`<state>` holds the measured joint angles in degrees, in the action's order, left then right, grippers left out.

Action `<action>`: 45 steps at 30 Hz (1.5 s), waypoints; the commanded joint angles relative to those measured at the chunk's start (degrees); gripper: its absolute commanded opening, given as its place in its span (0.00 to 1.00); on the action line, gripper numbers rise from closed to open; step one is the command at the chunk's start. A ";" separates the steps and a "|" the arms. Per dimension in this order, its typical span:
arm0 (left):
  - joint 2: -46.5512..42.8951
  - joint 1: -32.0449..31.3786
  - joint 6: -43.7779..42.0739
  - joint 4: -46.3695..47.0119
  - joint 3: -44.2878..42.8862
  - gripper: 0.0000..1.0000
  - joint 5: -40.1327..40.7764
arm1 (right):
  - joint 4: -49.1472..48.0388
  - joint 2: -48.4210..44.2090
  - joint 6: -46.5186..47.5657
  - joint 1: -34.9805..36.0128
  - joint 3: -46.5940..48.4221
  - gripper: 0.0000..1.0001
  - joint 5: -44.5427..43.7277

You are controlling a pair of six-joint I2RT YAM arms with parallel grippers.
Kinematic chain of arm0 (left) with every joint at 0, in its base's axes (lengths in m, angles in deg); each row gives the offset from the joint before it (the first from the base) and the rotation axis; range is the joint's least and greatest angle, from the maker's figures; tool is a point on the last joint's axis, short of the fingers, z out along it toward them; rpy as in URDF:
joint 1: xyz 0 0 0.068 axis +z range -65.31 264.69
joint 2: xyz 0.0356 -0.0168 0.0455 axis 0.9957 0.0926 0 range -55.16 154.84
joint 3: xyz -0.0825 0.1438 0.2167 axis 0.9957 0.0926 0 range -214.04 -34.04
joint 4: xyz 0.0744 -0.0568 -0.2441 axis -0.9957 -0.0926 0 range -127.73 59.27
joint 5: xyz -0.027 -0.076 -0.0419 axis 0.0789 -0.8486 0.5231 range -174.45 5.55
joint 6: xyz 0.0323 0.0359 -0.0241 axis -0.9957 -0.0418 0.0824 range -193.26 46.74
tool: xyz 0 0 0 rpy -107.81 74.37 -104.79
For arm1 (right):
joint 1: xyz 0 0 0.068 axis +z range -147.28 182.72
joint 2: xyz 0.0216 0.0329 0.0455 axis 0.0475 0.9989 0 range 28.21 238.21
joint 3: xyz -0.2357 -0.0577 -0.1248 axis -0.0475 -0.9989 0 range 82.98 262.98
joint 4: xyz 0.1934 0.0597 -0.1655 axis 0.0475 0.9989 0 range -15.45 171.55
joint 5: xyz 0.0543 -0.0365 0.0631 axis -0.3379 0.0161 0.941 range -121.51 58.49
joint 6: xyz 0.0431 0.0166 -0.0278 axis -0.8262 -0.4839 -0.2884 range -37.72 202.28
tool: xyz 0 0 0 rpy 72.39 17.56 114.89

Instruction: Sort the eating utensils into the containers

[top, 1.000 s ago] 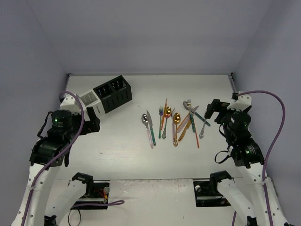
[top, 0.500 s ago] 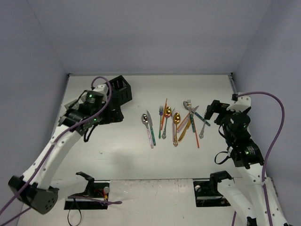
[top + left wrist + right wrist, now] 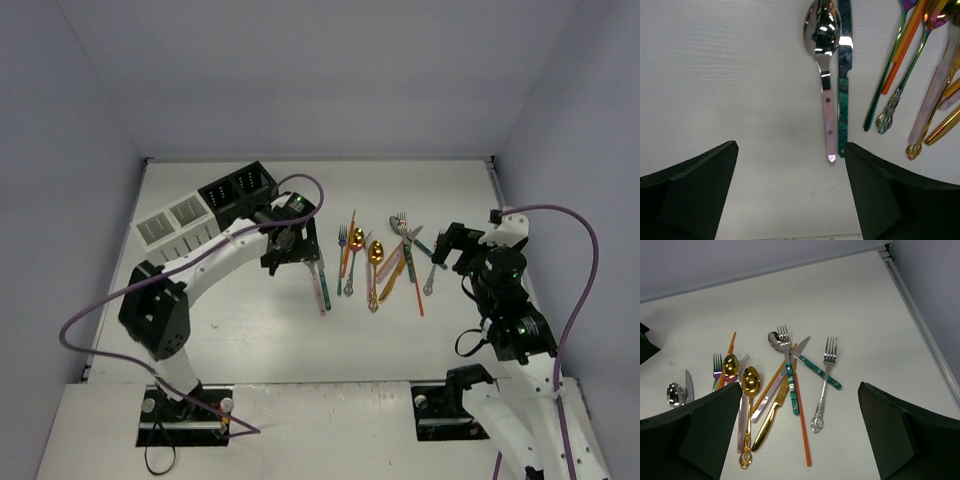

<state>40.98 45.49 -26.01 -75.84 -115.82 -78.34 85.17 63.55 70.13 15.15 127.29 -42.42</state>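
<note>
The eating utensils (image 3: 372, 262) lie in a loose pile mid-table. My left gripper (image 3: 298, 252) is open and empty, hovering at the pile's left edge. In the left wrist view a pink-handled silver spoon (image 3: 828, 107) and a teal-handled knife (image 3: 842, 110) lie side by side just ahead of my open gripper (image 3: 790, 200). My right gripper (image 3: 448, 246) is open and empty, right of the pile. Its view shows a gold spoon (image 3: 750, 380), a gold knife (image 3: 769, 419), an orange stick (image 3: 801, 420) and an ornate silver fork (image 3: 823, 390). The black caddy (image 3: 237, 190) and white caddy (image 3: 172, 224) stand at the back left.
The two caddies touch end to end, angled along the back left. A raised rail (image 3: 494, 175) runs down the table's right edge. Purple cables loop off both arms. Bare table lies in front of the pile.
My left arm has swung from the near left, over the caddies, to the pile's left edge, uncovering the white caddy. My right arm has barely shifted.
</note>
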 commanded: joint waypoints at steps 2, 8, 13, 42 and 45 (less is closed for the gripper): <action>6.42 -0.90 4.74 1.06 -7.16 0.75 3.18 | -2.68 0.86 -2.35 0.14 -0.41 1.00 2.30; 13.59 -1.32 4.68 1.94 -10.05 0.61 2.78 | -1.67 -0.03 -3.31 0.22 -0.87 1.00 3.83; 16.77 -1.83 4.94 2.17 -10.98 0.55 3.03 | -1.37 -0.51 -2.89 0.23 -1.11 1.00 3.60; 21.62 -3.69 6.38 4.02 -8.57 0.27 5.50 | 0.81 -3.51 -1.01 2.18 -0.42 1.00 4.63; 20.97 -3.65 5.70 4.24 -8.53 0.11 5.92 | 0.85 -3.87 -0.86 3.70 -0.28 1.00 4.33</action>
<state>63.36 41.95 -20.05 -72.26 -124.21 -74.67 88.82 59.95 68.63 17.00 126.47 -38.07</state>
